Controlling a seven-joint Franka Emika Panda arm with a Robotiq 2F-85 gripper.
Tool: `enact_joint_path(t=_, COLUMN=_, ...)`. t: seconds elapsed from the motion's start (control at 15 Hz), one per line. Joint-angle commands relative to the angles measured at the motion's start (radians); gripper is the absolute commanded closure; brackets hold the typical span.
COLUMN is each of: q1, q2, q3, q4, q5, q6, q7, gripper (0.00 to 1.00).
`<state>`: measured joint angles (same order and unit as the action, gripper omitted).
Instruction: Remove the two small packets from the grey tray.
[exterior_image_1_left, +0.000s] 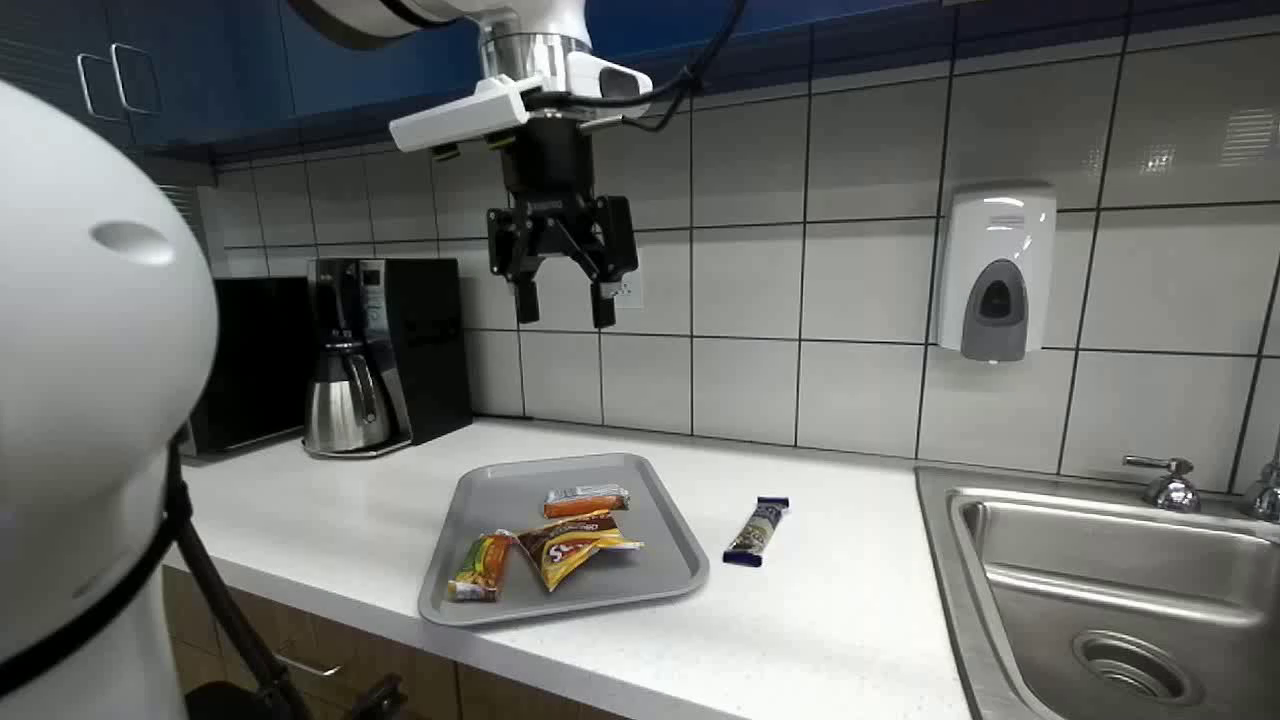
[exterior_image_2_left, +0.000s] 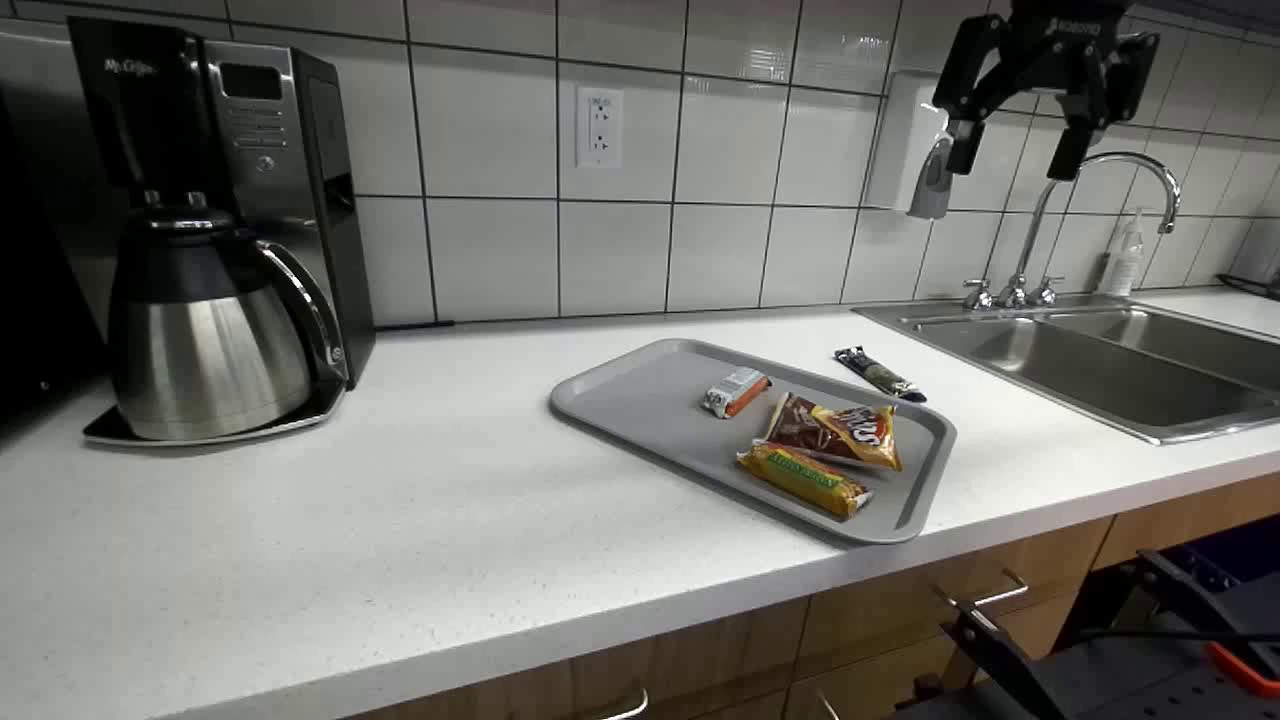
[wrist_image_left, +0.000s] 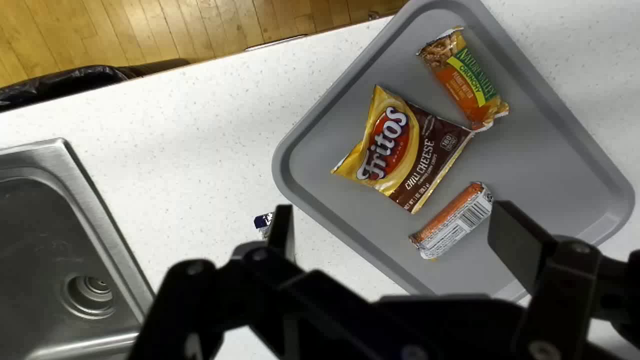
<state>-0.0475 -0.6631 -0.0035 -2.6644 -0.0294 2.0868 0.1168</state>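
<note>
The grey tray (exterior_image_1_left: 665, 530) lies on the counter and shows in both exterior views (exterior_image_2_left: 640, 390) and the wrist view (wrist_image_left: 545, 160). The orange-red packet (exterior_image_1_left: 586, 503), with a white label side, lies inside it; it also shows in an exterior view (exterior_image_2_left: 737, 391) and the wrist view (wrist_image_left: 452, 220). The orange-brown packet with green lettering (exterior_image_1_left: 483, 567) lies nearer the counter's front edge, also inside the tray (exterior_image_2_left: 803, 479) (wrist_image_left: 465, 82). My gripper (exterior_image_1_left: 565, 308) is open and empty, high above the counter (exterior_image_2_left: 1015, 165); its spread fingers (wrist_image_left: 392, 232) touch nothing.
A larger yellow-and-brown chip packet (exterior_image_1_left: 570, 548) lies between the small packets on the tray. A small dark bar (exterior_image_1_left: 757, 532) lies on the counter beside the tray, toward the steel sink (exterior_image_1_left: 940, 560). A coffee maker (exterior_image_2_left: 290, 150) stands at the opposite side; a soap dispenser (exterior_image_1_left: 997, 270) hangs on the wall.
</note>
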Motion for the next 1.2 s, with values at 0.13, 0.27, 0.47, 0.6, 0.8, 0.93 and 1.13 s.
enact_joint_path(t=0.13, q1=-0.004, q2=0.002, q3=0.004, q4=0.002, q5=0.003, q6=-0.003, q7=-0.003, gripper=0.0)
enact_joint_path(t=0.27, q1=-0.004, q2=0.002, q3=0.003, q4=0.002, q5=0.003, q6=-0.003, q7=-0.003, gripper=0.0)
enact_joint_path(t=0.47, q1=-0.004, q2=0.002, q3=0.003, q4=0.002, q5=0.003, q6=-0.003, q7=-0.003, gripper=0.0)
enact_joint_path(t=0.6, q1=0.001, q2=0.008, q3=0.005, q4=0.001, q5=0.005, q6=0.003, q7=-0.009, gripper=0.0)
enact_joint_path(t=0.8, q1=0.001, q2=0.022, q3=0.021, q4=-0.003, q5=-0.004, q6=0.014, q7=0.011, gripper=0.0)
enact_joint_path(t=0.93, q1=0.002, q2=0.039, q3=0.031, q4=-0.005, q5=-0.006, q6=0.022, q7=0.023, gripper=0.0)
enact_joint_path(t=1.13, q1=-0.004, q2=0.069, q3=0.059, q4=-0.009, q5=-0.017, q6=0.055, q7=0.067, gripper=0.0)
